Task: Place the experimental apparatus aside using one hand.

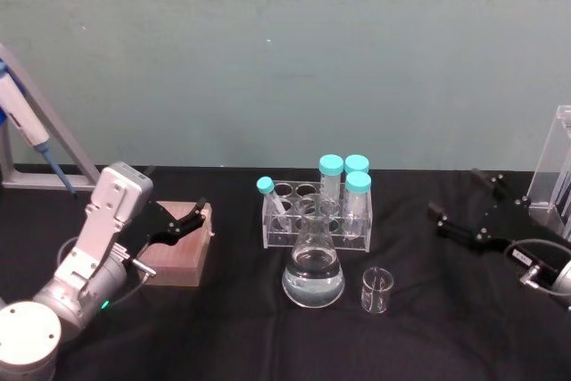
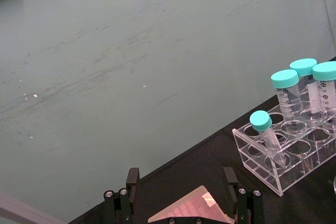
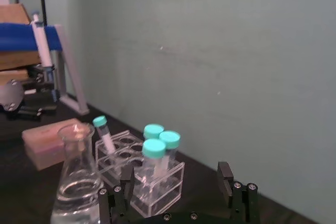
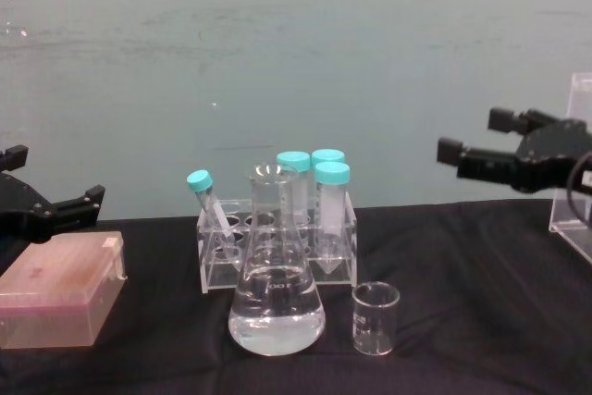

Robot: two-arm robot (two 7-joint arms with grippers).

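left arm (image 1: 85,269): silver-grey cylindrical joints, pale boxy wrist housing (image 1: 118,198), small green light (image 1: 105,303) | left end effector (image 1: 197,218): black, two fingers, silver screw heads (image 2: 108,194) at the finger bases | right end effector (image 1: 457,195): black, two angular fingers, matching screws | right wrist (image 1: 558,279): silver, looped grey cable (image 1: 533,241)

The head view looks moderately down on the black table (image 1: 223,327), with the conical flask (image 1: 313,265) low at centre frame. The chest view faces level across it and sits nearer (flask large, lower centre). Each wrist view looks out past its own fingers, left gripper (image 2: 181,177) and right gripper (image 3: 176,174). All four share the tube rack (image 1: 352,236).
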